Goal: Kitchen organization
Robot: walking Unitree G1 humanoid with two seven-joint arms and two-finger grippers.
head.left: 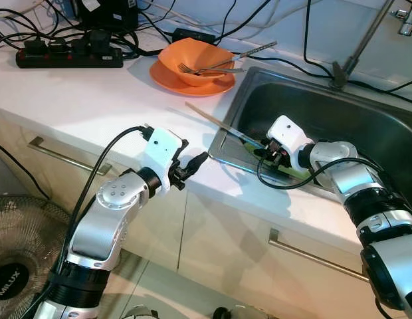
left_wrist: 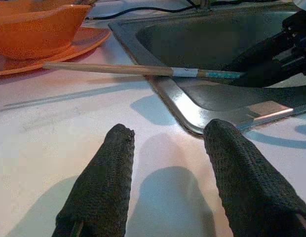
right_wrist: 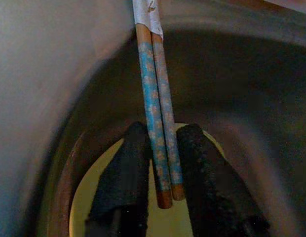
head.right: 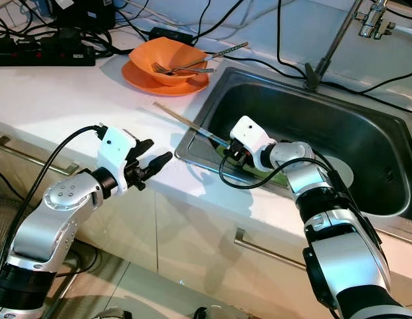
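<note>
I am reading one word in the room: "MILUX" on the hub of a floor fan (head.left: 10, 272) standing low beside my left arm. Nothing else carries legible writing.

My right hand (right_wrist: 160, 168) is reaching down inside the stainless sink (head.left: 365, 126), its two black textured fingers (right_wrist: 123, 173) closing narrowly on a pair of chopsticks (right_wrist: 155, 123). The sticks are lying side by side between the fingers — pale wood with a blue flowered band at the held end and a strip of white tape further up. Beneath that hand a yellow-green plate (right_wrist: 89, 197) is sitting at the bottom of the basin. From the hand, the chopsticks are slanting up and out over the sink's left rim onto the white surface (head.left: 80, 100).

My left hand (left_wrist: 168, 163) is hovering just above that surface, fingers spread wide and holding nothing, with the sink corner and the chopsticks' wooden ends just ahead of it. Beyond those, further from the hand, an orange bowl (head.left: 196, 61) is resting on an orange plate (head.left: 169, 78), with a metal fork (head.left: 209, 68) and another utensil inside it.

The surface is smooth and white, with pale cabinet fronts and metal bar handles (head.left: 66, 158) below. At the back a black power strip (head.left: 66, 56) is lying among tangled black cables, and a grey faucet pipe (head.left: 359, 43) is rising behind the basin.
</note>
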